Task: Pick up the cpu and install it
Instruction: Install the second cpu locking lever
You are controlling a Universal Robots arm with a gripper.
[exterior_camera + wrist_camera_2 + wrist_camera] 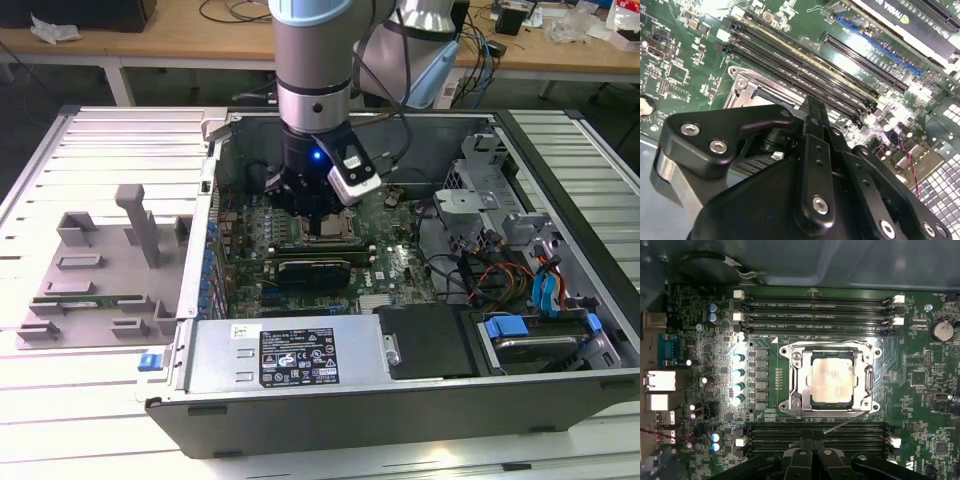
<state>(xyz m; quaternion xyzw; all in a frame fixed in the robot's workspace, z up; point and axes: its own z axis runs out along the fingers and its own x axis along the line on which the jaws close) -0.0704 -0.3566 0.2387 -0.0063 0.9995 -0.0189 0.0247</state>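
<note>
The cpu [832,378], a small square chip with a pale silvery top, lies flat inside the metal socket frame [790,405] on the green motherboard [920,390]. A thin latch lever [850,422] runs along one side of the frame. My gripper [812,441] hangs above the board just off that lever side of the socket, its fingers together and holding nothing. The exterior view shows the gripper [322,222] low inside the open computer case, over the socket. In the second wrist view the gripper [814,107] covers most of the socket, and one frame corner [746,87] shows.
Black memory slots [815,315] flank the socket on two sides. A long black card [313,268] sits on the board near the gripper. The power supply [290,352], drive bays [535,335] and loose cables [490,275] line the case. A grey fixture [105,265] stands at the exterior view's left.
</note>
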